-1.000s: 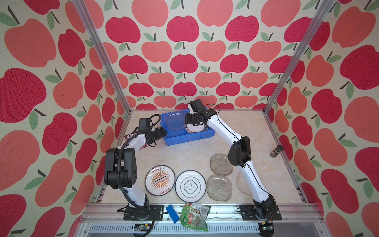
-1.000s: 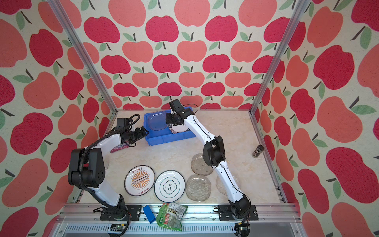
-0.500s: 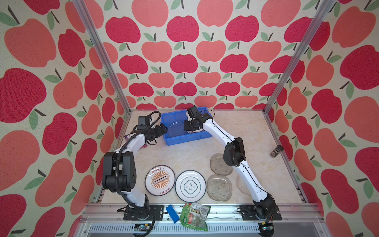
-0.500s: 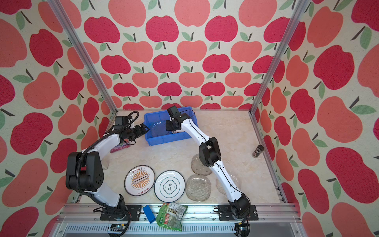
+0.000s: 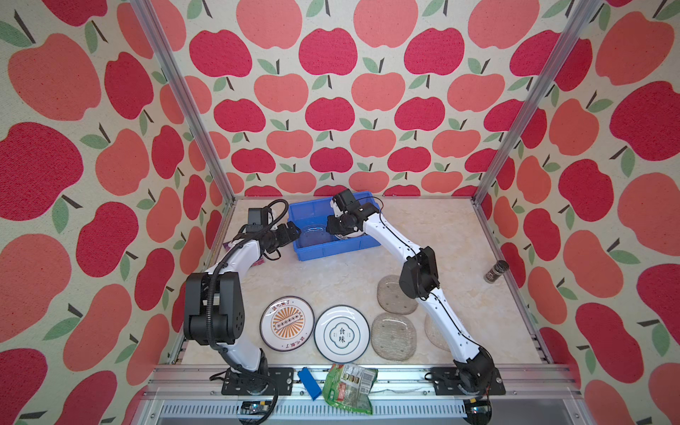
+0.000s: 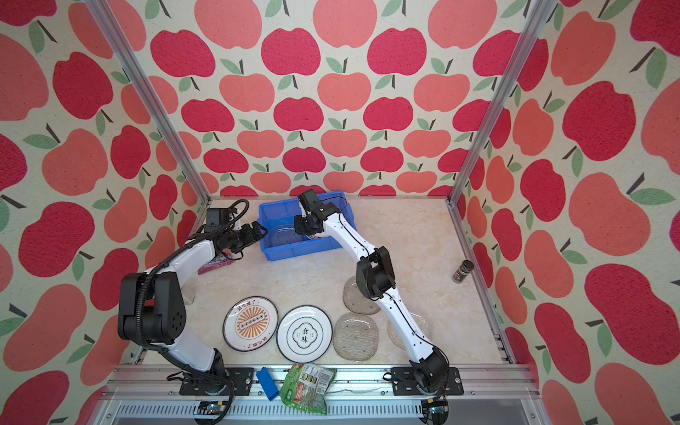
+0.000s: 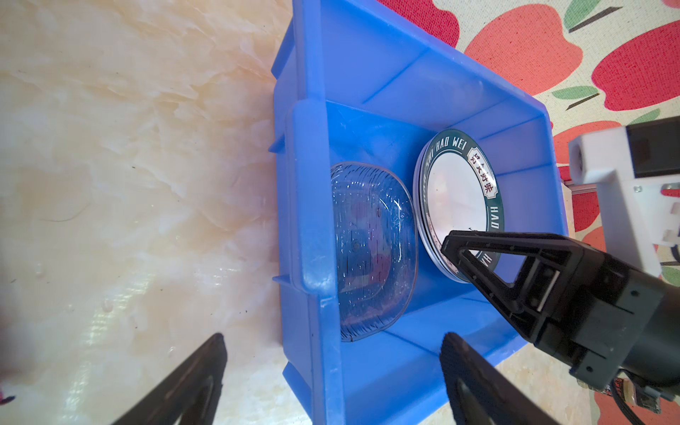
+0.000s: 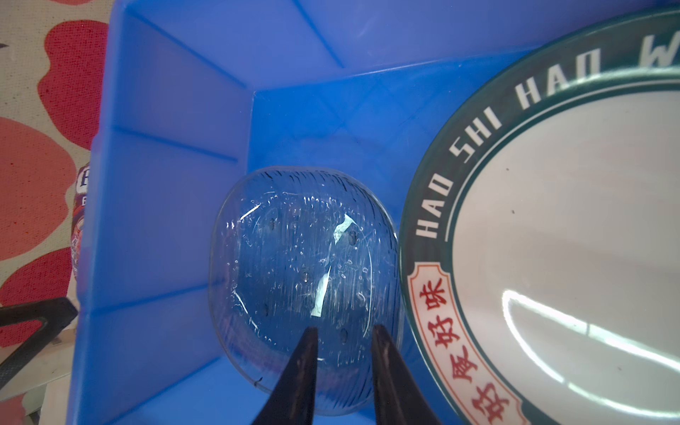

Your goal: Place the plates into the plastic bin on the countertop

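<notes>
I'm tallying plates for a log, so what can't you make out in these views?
Glass plate by the right arm base: largely covered by that arm in both top views.
Lettered plate: how many plates lie beneath is unclear in the left wrist view; the right gripper covers the edge.
Purple packet: mostly hidden under the left arm, top views.

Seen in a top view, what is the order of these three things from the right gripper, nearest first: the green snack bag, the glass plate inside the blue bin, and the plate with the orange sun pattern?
1. The glass plate, inside the blue bin at the back, right beside the right gripper.
2. The orange sun plate, on the countertop near the front, left of the middle.
3. The green snack bag, at the very front, farthest.
</notes>
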